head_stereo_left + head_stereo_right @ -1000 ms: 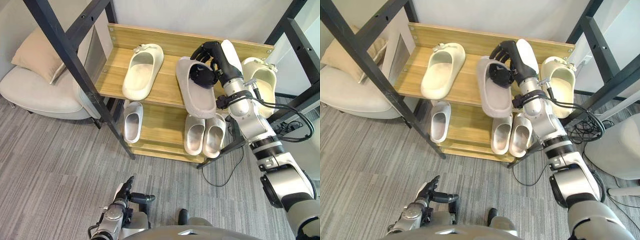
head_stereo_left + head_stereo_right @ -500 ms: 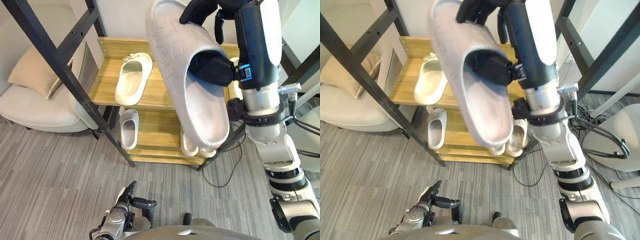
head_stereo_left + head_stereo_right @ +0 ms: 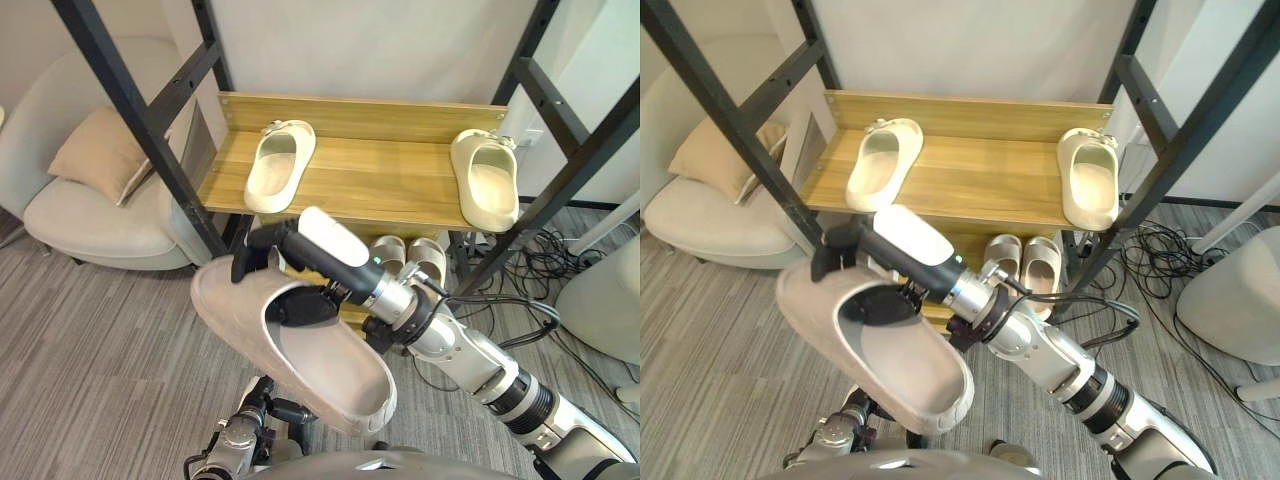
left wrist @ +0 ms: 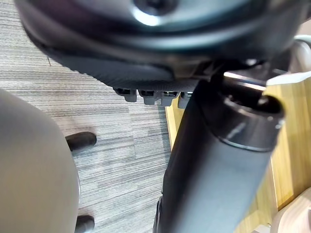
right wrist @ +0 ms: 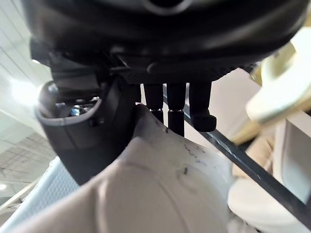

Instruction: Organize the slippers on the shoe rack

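One large pale-grey foam slipper [image 3: 300,350] is clamped in the curled fingers of the right hand [image 3: 268,245], well in front of the black-framed wooden shoe rack [image 3: 380,170]; carrying is judged in hand, and placement on a rack shelf is called for next

Blurred slipper [image 3: 320,352] looks pale grey; rack [image 3: 390,170] light wood.

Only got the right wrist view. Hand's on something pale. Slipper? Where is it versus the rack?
Observer: Yes. The right hand grips a grey slipper by its strap, held off the shoe rack, over the carpet.
Operator: Room on top?
Observer: The top shelf holds a left cream slipper and a right cream slipper, bare wood between them.
Operator: Lower shelf?
Observer: A pale pair sits there, behind the arm.
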You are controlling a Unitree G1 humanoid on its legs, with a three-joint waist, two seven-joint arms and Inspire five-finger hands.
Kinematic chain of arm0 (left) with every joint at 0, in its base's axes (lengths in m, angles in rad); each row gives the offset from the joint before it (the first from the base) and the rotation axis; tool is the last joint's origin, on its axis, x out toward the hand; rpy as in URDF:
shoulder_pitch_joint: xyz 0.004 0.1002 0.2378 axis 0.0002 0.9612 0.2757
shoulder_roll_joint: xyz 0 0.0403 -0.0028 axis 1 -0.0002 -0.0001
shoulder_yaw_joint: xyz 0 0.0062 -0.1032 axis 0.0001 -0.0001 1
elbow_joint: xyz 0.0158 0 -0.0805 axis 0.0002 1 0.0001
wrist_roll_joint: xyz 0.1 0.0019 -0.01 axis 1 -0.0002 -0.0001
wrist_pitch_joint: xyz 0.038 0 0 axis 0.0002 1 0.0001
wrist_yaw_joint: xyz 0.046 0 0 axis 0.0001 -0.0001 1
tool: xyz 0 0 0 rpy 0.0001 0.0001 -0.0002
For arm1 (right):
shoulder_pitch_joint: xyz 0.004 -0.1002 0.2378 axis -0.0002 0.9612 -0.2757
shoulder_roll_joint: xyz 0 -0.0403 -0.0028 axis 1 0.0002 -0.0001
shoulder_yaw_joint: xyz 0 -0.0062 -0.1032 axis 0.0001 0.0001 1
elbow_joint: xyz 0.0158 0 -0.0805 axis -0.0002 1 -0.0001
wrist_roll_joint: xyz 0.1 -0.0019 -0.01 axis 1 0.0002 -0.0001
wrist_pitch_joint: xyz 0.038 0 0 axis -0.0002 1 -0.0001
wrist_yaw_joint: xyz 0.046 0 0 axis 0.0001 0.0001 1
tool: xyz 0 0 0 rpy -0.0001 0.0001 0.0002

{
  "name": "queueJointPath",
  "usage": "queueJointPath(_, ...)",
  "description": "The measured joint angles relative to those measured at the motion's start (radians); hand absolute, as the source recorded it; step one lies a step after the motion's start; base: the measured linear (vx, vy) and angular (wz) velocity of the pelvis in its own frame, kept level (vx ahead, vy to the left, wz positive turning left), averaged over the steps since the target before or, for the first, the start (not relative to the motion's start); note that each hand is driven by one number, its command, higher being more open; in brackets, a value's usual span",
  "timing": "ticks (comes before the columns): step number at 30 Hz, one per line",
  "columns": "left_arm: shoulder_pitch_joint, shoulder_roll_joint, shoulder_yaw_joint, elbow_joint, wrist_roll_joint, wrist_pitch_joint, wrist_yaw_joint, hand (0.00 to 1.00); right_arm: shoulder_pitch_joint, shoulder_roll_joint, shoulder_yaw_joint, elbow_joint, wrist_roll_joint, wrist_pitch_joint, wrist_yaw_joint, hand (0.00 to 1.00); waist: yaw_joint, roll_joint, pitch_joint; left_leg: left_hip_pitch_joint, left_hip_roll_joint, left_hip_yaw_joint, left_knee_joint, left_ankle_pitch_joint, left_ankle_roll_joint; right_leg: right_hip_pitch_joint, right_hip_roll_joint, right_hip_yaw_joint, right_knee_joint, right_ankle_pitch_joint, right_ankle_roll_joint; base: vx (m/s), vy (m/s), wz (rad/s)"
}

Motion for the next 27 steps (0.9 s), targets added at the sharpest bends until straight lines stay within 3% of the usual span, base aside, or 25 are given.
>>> queueJointPath(3,-0.051,0.011,0.000,-0.003,-0.002,-0.001,0.010,1.00,-0.025,0.013,0.002,0.058,-0.001,0.014,0.006,0.00,0.015,-0.007,0.067,-0.130,0.005,-0.024,0.168,-0.053,0.000,-0.100,-0.009,-0.009,0.128,-0.037,-0.008,-0.17,-0.026,0.28)
queueJointPath(4,-0.084,0.012,0.000,-0.009,-0.004,-0.007,0.016,1.00,-0.058,0.020,0.006,0.092,-0.002,0.022,0.007,0.00,0.016,-0.005,0.111,-0.221,0.008,-0.036,0.288,-0.090,0.001,-0.167,-0.016,-0.017,0.217,-0.072,-0.008,-0.24,-0.012,0.21)
queueJointPath(7,-0.121,0.012,-0.001,-0.030,-0.024,-0.025,0.025,1.00,-0.101,0.020,0.022,0.135,-0.007,0.040,0.007,0.00,0.019,0.012,0.169,-0.347,0.020,-0.049,0.447,-0.152,-0.013,-0.279,-0.024,-0.020,0.363,-0.132,-0.015,-0.27,-0.018,0.12)
queueJointPath(13,-0.189,0.026,0.001,-0.111,-0.074,-0.047,0.028,1.00,-0.184,-0.021,0.020,0.215,-0.066,0.053,0.007,0.00,0.024,0.022,0.255,-0.593,0.019,-0.062,0.662,-0.194,-0.015,-0.531,-0.060,-0.017,0.628,-0.216,-0.025,-0.22,-0.018,0.10)
queueJointPath(14,-0.209,0.031,0.002,-0.132,-0.079,-0.056,0.027,1.00,-0.221,-0.039,0.015,0.239,-0.085,0.056,0.006,0.00,0.026,0.021,0.263,-0.669,0.020,-0.065,0.735,-0.212,-0.021,-0.607,-0.068,-0.014,0.703,-0.242,-0.029,-0.19,-0.030,0.08)
queueJointPath(19,-0.269,0.040,0.022,-0.197,-0.079,-0.064,0.030,1.00,-0.282,-0.077,-0.056,0.294,-0.124,0.071,-0.019,0.00,0.030,0.024,0.283,-0.877,0.029,-0.089,0.987,-0.297,-0.012,-0.787,-0.080,-0.012,0.933,-0.329,-0.032,-0.10,-0.025,0.05)
queueJointPath(22,-0.298,0.038,0.073,-0.278,-0.091,-0.065,0.049,1.00,-0.321,-0.086,-0.158,0.299,-0.161,0.093,-0.082,0.00,0.031,0.019,0.295,-1.030,0.034,-0.110,1.167,-0.362,-0.010,-0.922,-0.088,-0.009,1.104,-0.400,-0.034,-0.07,0.013,0.02)
queueJointPath(27,-0.298,0.020,0.140,-0.345,-0.122,-0.064,0.069,1.00,-0.338,-0.067,-0.258,0.299,-0.180,0.118,-0.166,0.00,0.038,0.013,0.305,-1.111,0.035,-0.111,1.271,-0.402,-0.015,-1.001,-0.098,0.003,1.215,-0.454,-0.035,-0.04,-0.001,0.01)
